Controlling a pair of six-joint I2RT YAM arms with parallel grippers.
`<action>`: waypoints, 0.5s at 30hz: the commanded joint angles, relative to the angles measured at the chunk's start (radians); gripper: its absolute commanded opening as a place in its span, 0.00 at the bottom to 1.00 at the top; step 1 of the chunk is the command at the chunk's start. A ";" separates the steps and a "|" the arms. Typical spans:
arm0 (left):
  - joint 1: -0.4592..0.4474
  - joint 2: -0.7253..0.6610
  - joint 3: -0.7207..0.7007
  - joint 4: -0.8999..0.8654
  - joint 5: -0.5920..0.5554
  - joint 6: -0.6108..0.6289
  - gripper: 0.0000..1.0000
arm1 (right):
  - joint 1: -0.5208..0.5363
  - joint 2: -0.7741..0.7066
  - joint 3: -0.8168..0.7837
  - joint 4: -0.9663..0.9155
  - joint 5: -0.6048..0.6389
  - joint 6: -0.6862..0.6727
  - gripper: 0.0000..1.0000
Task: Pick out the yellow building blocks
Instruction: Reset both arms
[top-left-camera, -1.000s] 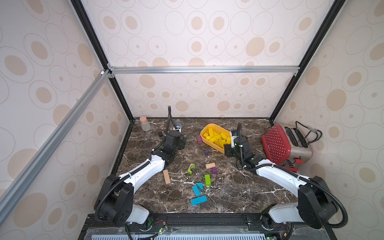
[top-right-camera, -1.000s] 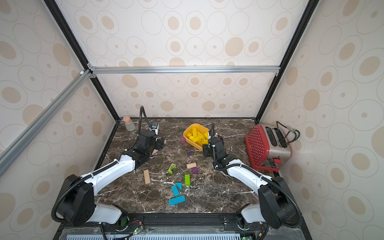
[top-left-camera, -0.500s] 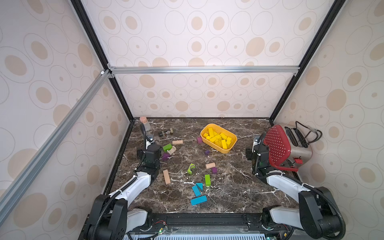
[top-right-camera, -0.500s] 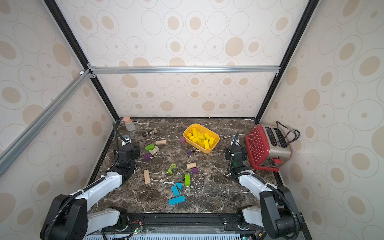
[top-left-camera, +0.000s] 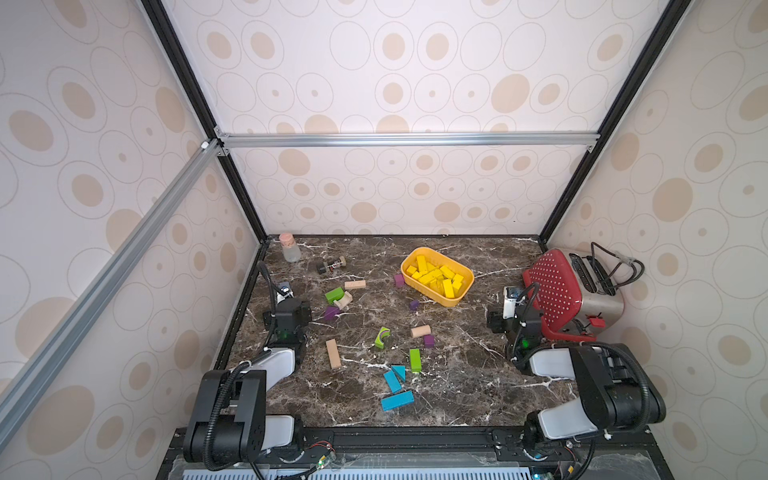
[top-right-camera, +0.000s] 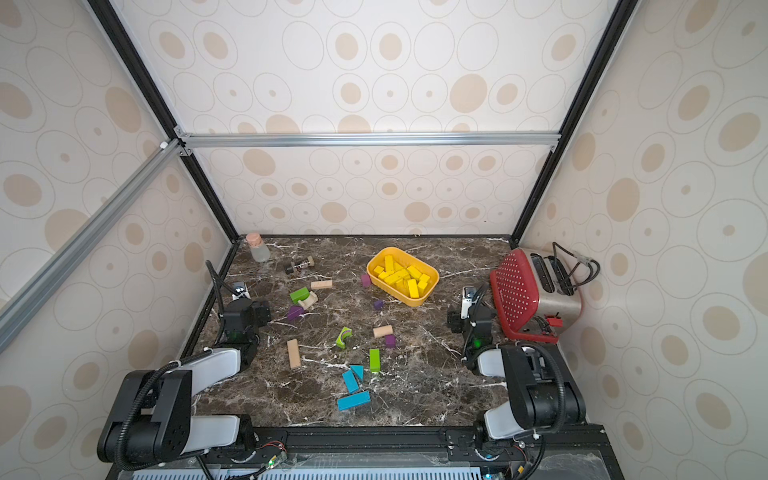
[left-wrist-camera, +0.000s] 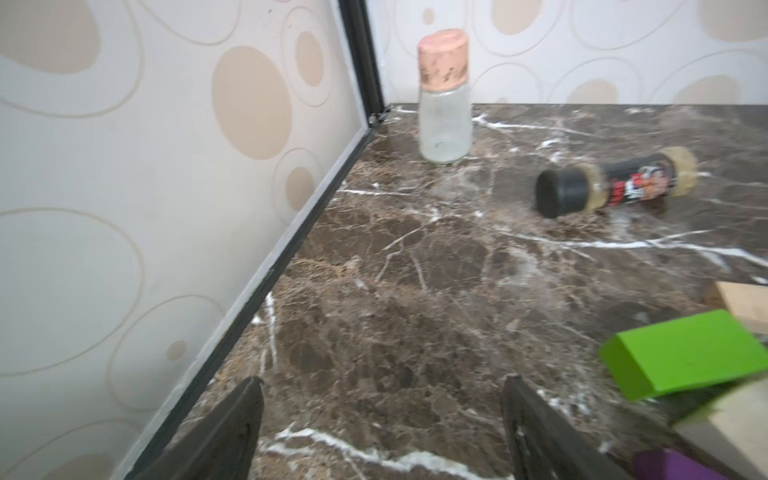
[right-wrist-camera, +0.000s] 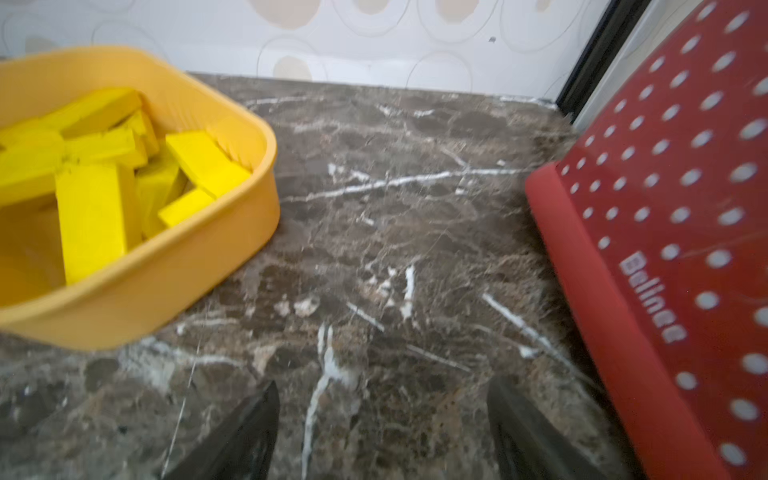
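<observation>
While both arms sit low at opposite sides of the dark brown marble tabletop (top-left-camera: 478, 374), the bright yellow wooden building blocks (top-left-camera: 436, 276) lie heaped inside the orange-yellow rounded rectangular plastic tub (top-left-camera: 436, 301). The tub stands toward the back of the table, right of centre. Both top views show cubes and bars piled crosswise in it (top-right-camera: 401, 276).

Left gripper (left-wrist-camera: 380, 432): jaws spread wide over bare marble, grasping nothing. It faces the back left corner, where a clear glass bottle with a cork stopper (left-wrist-camera: 444, 104) stands upright. A black-capped spice shaker (left-wrist-camera: 615, 187) lies on its side near the bottle. A lime-green wooden block (left-wrist-camera: 685, 357) rests close by, apart from the fingers.

Right gripper (right-wrist-camera: 386, 432): jaws released, marble between them, holding nothing. It sits between the tub (right-wrist-camera: 166, 282) and the red polka-dotted toaster (right-wrist-camera: 665, 208), touching neither. The wrist view is somewhat blurred.

Mid-table: loose blocks, among them a blue bar (top-left-camera: 397, 400) and a plain wood bar (top-left-camera: 333, 353), well apart from the tub.
</observation>
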 joint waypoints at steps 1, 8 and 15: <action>0.006 0.015 0.014 0.067 0.117 0.010 0.89 | -0.014 0.005 0.013 0.100 -0.042 0.004 0.80; 0.001 -0.035 0.017 -0.047 0.102 -0.026 0.89 | -0.014 0.029 0.056 0.049 0.059 0.044 0.81; 0.002 0.031 0.103 -0.142 0.034 0.008 0.89 | -0.013 0.028 0.083 -0.004 0.110 0.065 0.83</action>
